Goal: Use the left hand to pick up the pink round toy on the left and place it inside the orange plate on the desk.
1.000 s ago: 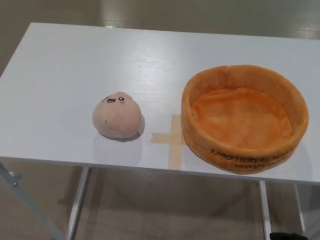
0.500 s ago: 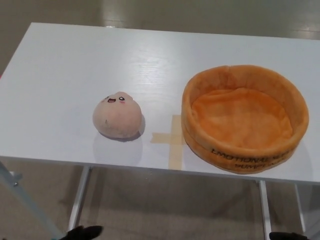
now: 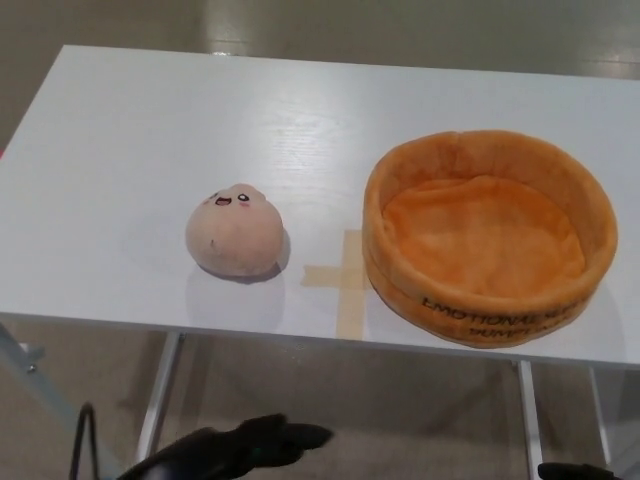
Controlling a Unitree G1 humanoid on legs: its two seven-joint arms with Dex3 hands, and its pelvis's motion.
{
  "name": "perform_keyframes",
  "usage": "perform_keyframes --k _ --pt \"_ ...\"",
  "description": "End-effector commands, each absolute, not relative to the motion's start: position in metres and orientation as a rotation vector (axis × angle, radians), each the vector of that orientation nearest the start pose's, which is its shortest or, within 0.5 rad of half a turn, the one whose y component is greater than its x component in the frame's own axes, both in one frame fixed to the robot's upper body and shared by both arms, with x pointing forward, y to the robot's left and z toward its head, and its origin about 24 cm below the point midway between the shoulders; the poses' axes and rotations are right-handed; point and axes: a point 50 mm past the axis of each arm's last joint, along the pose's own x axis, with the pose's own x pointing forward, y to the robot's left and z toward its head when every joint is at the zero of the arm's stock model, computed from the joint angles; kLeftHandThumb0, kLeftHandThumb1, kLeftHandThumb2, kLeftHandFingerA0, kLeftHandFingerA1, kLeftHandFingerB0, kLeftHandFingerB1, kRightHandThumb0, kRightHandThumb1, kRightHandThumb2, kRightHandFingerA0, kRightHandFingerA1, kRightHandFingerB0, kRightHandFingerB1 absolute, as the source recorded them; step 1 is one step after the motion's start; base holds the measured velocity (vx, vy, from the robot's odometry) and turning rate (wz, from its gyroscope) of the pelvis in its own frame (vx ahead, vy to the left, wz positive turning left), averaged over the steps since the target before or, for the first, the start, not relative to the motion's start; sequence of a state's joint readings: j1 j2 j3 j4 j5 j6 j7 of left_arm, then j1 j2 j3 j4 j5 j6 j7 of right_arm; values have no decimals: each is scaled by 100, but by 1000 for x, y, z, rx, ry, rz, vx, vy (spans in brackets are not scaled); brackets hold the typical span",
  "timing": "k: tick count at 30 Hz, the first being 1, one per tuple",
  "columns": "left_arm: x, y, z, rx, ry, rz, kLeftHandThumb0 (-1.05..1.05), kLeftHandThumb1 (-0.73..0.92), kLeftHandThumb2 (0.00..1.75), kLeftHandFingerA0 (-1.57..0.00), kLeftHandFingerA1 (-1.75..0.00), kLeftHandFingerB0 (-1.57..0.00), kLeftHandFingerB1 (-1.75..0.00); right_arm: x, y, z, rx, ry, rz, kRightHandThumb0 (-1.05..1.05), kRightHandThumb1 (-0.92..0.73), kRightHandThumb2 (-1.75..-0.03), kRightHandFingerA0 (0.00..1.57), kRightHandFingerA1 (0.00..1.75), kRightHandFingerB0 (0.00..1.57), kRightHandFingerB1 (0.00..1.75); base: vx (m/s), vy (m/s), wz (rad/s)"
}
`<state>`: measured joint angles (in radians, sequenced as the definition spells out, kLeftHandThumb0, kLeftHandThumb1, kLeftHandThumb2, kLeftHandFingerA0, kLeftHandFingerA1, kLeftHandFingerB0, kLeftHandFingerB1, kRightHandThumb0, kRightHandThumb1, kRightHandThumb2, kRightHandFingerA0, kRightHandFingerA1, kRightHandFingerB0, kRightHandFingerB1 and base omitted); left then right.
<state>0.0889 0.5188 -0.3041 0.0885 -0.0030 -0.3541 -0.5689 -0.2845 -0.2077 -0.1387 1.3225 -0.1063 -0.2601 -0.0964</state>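
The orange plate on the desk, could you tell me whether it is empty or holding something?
Empty. The orange plate's plush floor shows bare, and the pink round toy sits outside it on the desk.

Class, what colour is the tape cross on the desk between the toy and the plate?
Tan, a pale beige tape cross, seen in the head view.
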Motion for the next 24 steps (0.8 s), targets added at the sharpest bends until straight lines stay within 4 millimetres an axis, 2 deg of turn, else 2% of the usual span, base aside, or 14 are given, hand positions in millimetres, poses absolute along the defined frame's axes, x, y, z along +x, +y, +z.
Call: perform_keyframes --k 1,2,5,6,10,11,12,14,15,16,17,18,22,24 --pt "181 121 100 357 -195 -1379 -44 54 56 -29 -33 -29 -31 203 -235 -116 -249 756 -211 -34 -55 -56 72 60 63 48 0 0 0" --pt "184 120 113 343 -239 -1366 -47 50 69 -24 -40 -24 -38 203 -235 -116 -246 757 -214 -33 -55 -56 69 58 64 49 0 0 0" --pt "188 120 133 338 -299 -1336 -45 49 68 -24 -40 -24 -38 204 -234 -116 -230 757 -217 -31 -55 -56 68 59 63 49 0 0 0" --pt "196 121 152 344 -400 -1268 -41 48 64 -25 -39 -25 -37 204 -234 -116 -234 754 -216 -32 -55 -56 70 61 64 50 0 0 0" --pt "213 123 178 340 -560 -1157 -36 46 61 -22 -38 -22 -35 203 -233 -116 -233 758 -212 -32 -56 -56 69 60 64 49 0 0 0" --pt "218 124 184 361 -602 -1113 -19 34 87 -11 -52 -11 -51 203 -234 -116 -238 757 -212 -32 -55 -55 72 63 64 49 0 0 0" --pt "223 125 191 387 -640 -1068 -19 34 87 -11 -52 -11 -51 203 -234 -116 -244 756 -213 -32 -55 -55 72 63 64 49 0 0 0" --pt "229 125 199 421 -686 -1012 -17 33 86 -11 -52 -10 -51 204 -233 -116 -229 755 -218 -32 -55 -55 71 62 64 49 0 0 0" --pt "235 127 208 495 -721 -934 -19 32 86 -10 -53 -8 -50 204 -233 -116 -227 755 -217 -31 -55 -56 69 60 65 50 0 0 0" --pt "245 129 216 531 -745 -862 -27 40 56 -12 -36 -18 -31 203 -233 -116 -228 754 -214 -32 -55 -56 70 61 65 50 0 0 0" --pt "247 129 218 533 -747 -851 -27 40 56 -12 -36 -18 -31 203 -233 -116 -229 753 -214 -32 -55 -56 70 61 65 50 0 0 0" --pt "257 132 220 582 -754 -797 -24 44 55 -8 -25 -15 -29 203 -233 -116 -234 754 -213 -32 -55 -55 70 60 66 49 0 0 0" --pt "277 136 221 649 -764 -705 -23 39 58 -7 -22 -12 -29 203 -234 -116 -238 752 -211 -32 -55 -56 70 59 66 49 0 0 0" --pt "286 138 220 703 -768 -639 -24 39 53 -5 -25 -15 -28 203 -234 -116 -246 752 -208 -33 -55 -55 72 59 66 48 0 0 0"
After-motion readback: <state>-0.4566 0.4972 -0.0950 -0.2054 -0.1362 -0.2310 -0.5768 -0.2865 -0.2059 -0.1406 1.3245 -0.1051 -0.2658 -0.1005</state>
